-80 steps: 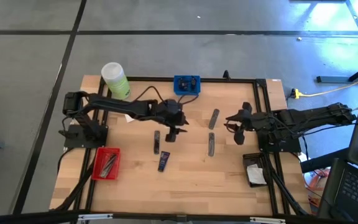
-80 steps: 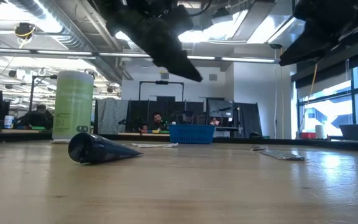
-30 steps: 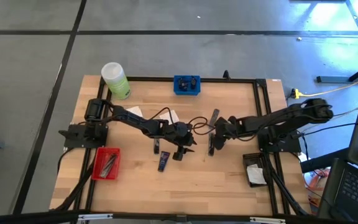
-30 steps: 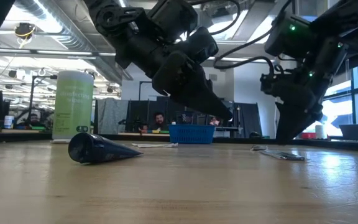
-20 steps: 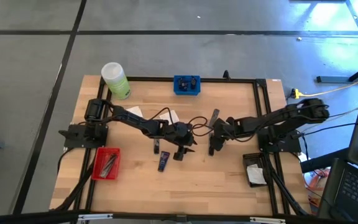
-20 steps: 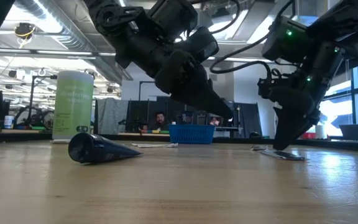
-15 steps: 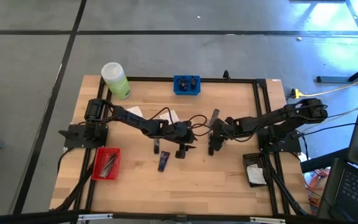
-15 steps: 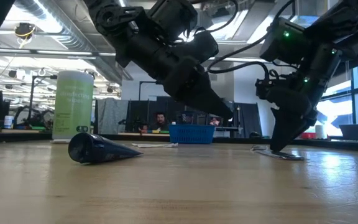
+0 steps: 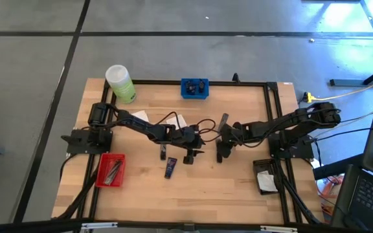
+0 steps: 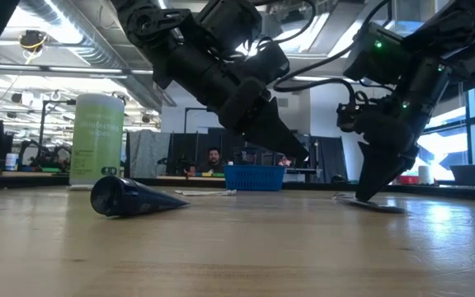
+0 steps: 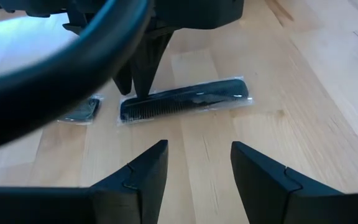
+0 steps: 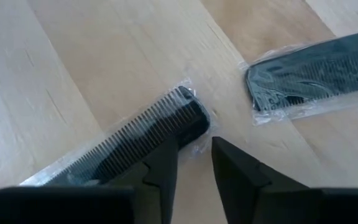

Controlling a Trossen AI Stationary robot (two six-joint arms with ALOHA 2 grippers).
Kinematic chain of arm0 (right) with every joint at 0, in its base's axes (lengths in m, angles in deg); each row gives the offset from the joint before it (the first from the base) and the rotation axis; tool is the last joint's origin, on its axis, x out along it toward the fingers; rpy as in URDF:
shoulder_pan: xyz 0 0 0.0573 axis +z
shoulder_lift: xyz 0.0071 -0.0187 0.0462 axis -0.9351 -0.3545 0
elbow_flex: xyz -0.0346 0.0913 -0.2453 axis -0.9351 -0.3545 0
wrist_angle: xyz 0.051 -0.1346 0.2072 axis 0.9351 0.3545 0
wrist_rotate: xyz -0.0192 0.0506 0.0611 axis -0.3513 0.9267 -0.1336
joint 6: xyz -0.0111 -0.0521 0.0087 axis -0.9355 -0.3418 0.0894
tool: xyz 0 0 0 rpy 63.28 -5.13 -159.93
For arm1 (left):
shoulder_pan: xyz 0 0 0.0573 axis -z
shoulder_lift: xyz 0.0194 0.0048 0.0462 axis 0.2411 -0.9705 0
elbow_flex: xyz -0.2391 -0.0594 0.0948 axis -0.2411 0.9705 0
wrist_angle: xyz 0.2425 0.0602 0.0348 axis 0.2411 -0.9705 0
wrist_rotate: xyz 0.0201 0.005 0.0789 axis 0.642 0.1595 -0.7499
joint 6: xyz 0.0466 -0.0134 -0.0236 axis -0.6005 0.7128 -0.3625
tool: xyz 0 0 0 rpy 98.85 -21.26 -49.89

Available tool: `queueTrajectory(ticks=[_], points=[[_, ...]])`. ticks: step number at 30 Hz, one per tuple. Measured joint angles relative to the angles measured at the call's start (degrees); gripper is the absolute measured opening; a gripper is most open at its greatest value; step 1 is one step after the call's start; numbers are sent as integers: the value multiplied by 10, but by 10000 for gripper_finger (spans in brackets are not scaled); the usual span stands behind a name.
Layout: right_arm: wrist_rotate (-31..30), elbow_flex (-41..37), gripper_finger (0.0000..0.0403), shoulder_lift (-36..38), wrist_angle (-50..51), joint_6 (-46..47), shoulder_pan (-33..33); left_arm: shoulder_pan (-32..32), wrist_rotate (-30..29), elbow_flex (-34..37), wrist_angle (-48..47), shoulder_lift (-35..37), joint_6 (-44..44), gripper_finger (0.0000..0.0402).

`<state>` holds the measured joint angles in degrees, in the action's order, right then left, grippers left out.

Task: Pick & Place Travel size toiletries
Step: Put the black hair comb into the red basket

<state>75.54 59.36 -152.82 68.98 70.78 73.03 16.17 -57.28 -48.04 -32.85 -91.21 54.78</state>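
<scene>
The right claw (image 12: 188,163) straddles one end of a wrapped comb (image 12: 135,146) on the tabletop (image 9: 238,188), fingers apart to pinch it, while the left claw (image 11: 194,171) hovers open just beside it.

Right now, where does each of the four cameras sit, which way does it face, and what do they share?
High: overhead, straight down on the wooden table; both arms show.
Low: table height, level across; both arms descend from above.
Left wrist: past its open fingers toward a black comb in clear wrap.
Right wrist: its fingers straddling that black wrapped comb's end.
Shared: both wrist views show that comb; high and low share the blue basket.
</scene>
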Motion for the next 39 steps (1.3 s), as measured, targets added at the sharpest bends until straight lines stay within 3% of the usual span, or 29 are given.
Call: queueTrajectory(ticks=[8,19,24,30,33,39], points=[[1,0,11,0,-1,-4,0,0,0,0,0,0,0,173],[18,0,3,0,5,-6,0,2,7,-1,-10,-6,45,173],[21,-1,2,0,7,-6,0,26,8,0,-14,-39,-60,173],[22,-1,1,0,6,-6,0,64,-117,0,63,-68,-236,173],[25,-1,1,0,6,-7,0,79,-132,0,87,-76,-305,173],[27,-1,1,0,5,-7,0,89,-178,-9,91,-80,-327,173]])
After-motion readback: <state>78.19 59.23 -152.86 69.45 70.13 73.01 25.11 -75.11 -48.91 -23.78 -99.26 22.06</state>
